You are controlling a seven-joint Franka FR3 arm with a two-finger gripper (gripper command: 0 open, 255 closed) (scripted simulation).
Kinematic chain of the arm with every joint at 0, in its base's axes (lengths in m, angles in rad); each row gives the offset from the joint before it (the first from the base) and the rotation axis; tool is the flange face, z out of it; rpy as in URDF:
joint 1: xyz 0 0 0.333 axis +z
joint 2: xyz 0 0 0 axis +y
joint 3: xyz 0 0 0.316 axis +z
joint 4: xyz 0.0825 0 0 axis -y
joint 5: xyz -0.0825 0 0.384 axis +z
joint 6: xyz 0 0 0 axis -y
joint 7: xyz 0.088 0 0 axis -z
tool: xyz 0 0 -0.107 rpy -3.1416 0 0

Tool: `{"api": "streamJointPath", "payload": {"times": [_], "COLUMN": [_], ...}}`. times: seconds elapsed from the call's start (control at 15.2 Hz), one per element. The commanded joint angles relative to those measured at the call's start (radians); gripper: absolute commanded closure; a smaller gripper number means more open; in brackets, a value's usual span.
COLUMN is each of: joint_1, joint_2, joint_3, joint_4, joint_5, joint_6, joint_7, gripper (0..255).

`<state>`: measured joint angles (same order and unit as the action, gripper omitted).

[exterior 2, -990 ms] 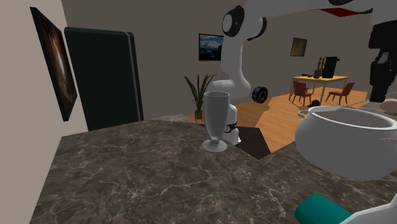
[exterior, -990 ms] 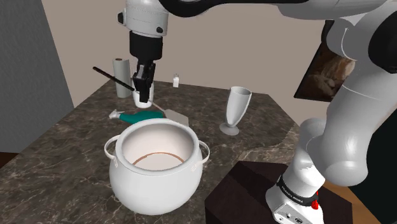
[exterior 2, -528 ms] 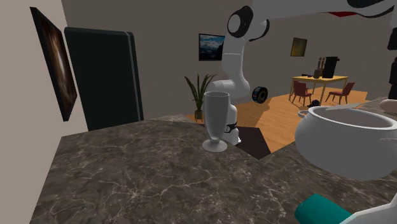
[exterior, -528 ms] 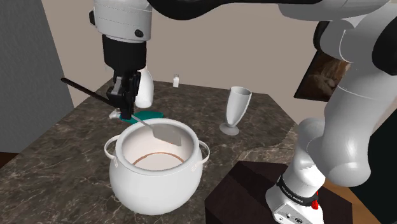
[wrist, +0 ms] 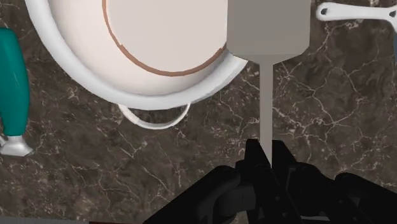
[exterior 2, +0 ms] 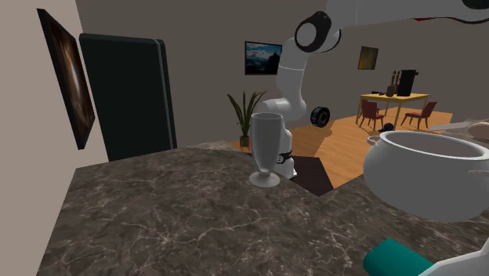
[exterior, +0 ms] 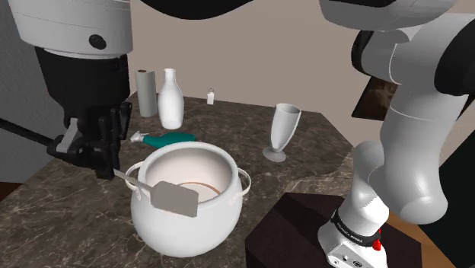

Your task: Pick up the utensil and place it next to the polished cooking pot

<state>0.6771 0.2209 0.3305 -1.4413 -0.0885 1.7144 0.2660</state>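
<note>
- Spatula (exterior: 173,199): pale grey, flat squarish blade on a thin handle. It was off the desk (exterior: 68,221), carried by the middle of its handle.
- Pincer (wrist: 266,153): all black, pinching the spatula's handle btwn both fingers; handle ran straight out from the fingertips to the blade.
- Blade vs. pot (exterior: 186,228): in shoulder view the blade hung in front of the pot's rim at approx. 7 o'clock of its mouth. In wrist view part of the blade overlapped the rim and the rest lay over bare desk. Couldn't tell whether blade & rim touched.
- Pot: white, round-bellied, two loop handles, pale inside w/ a thin brown ring. It stood upright on the dark veined desk, near the front.
- Teal-handled tool (exterior: 171,138): lay flat on the desk at 12 o'clock of the pot, just behind it.
- Glass (exterior: 283,131): tall, white, footed, upright, at approx. 2 o'clock of the pot, well apart from it.
- Bottle (exterior: 170,99): white, upright, at 12 o'clock beyond the teal tool.
- Grey roll (exterior: 145,103): upright at the bottle's 9 o'clock, just beside it.
- Small shaker (exterior: 211,96): at the bottle's 3 o'clock, near the desk's far edge.
- Stand (exterior: 304,221): dark box at 3 o'clock of the pot, w/ the white arm rising from it.
- Second exterior view: a dark panel (exterior 2: 129,94) stood behind the desk at 10 o'clock of the glass.
</note>
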Motion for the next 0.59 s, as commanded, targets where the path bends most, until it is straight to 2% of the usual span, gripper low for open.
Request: {"api": "streamJointPath", "payload": {"times": [0.0, 0.33, 0.53], "joint_1": [0.035, 0.145, 0.230], "joint_2": [0.048, 0.200, 0.321], "joint_3": [0.014, 0.037, 0.040], "joint_4": [0.063, 0.276, 0.465], "joint_5": [-0.022, -0.085, -0.130], "joint_6": [-0.019, -0.093, -0.165], "joint_7": [0.048, 0.154, 0.205], "gripper": [255, 255, 255]}}
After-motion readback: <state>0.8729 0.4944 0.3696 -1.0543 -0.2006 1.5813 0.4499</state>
